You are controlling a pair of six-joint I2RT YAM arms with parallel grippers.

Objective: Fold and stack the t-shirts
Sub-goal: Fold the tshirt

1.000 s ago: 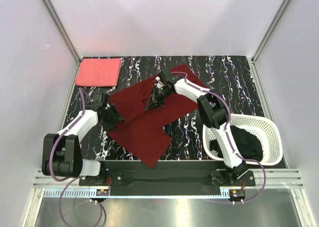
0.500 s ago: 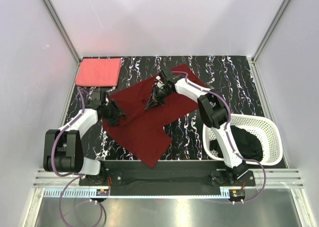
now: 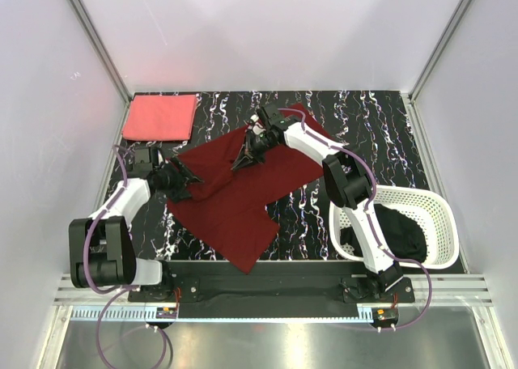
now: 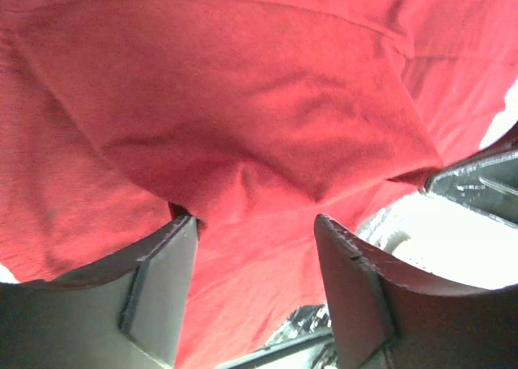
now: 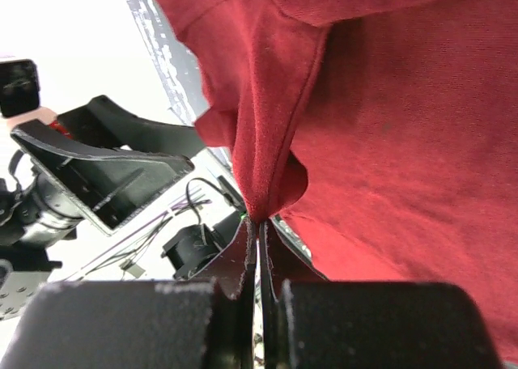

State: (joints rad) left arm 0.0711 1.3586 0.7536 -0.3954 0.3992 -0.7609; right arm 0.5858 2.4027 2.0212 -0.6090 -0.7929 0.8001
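The dark maroon t-shirt [image 3: 243, 195] lies spread and rumpled across the middle of the table. My right gripper [image 3: 242, 156] is shut on a pinched fold of it [image 5: 259, 217], and the cloth [image 5: 388, 126] rises in a peak from the fingertips. My left gripper [image 3: 184, 180] is at the shirt's left edge; its jaws [image 4: 255, 223] stand open and a bulge of maroon cloth [image 4: 243, 134] hangs just beyond the fingers [image 4: 162, 288]. A coral pink t-shirt [image 3: 159, 116] lies folded at the back left corner. A black t-shirt [image 3: 398, 228] sits in the basket.
The white lattice basket [image 3: 441, 223] stands at the front right beside the right arm's base. White walls and metal posts enclose the black marbled table [image 3: 372, 126] on three sides.
My right gripper has drawn its pinch of maroon cloth a little toward the back. My left gripper has shifted to the left.
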